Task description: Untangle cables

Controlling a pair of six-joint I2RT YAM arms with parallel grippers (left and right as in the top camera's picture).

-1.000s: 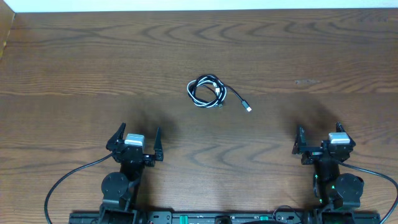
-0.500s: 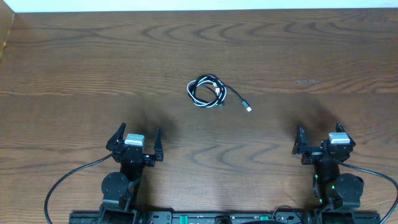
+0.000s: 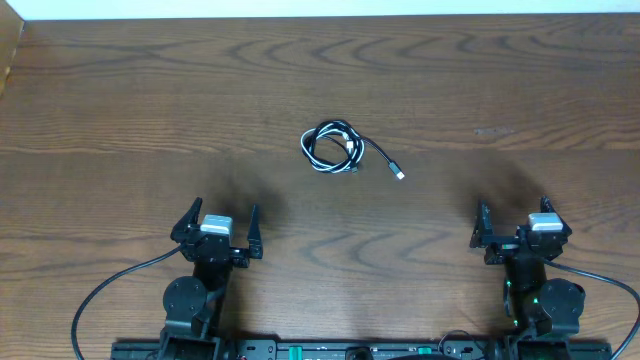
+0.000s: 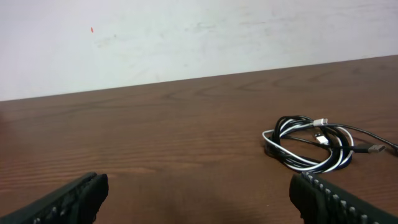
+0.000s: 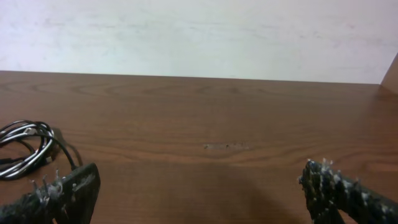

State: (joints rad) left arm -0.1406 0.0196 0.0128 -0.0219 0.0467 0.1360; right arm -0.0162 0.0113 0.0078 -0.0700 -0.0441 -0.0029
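Observation:
The black and white cables (image 3: 333,148) lie coiled together in one small bundle at the middle of the wooden table, with a black tail and plug (image 3: 398,174) trailing to the right. From the left wrist the cables (image 4: 308,144) sit ahead on the right; from the right wrist the cables (image 5: 28,155) show at the left edge. My left gripper (image 3: 218,222) rests near the front left, open and holding nothing. Near the front right, my right gripper (image 3: 513,223) is likewise open with nothing between its fingers. Both are well short of the bundle.
The table (image 3: 150,90) is bare dark wood, ending at a white wall along the far edge. A light wooden edge (image 3: 10,50) shows at the far left corner. Thick black arm wires (image 3: 110,290) loop at the front.

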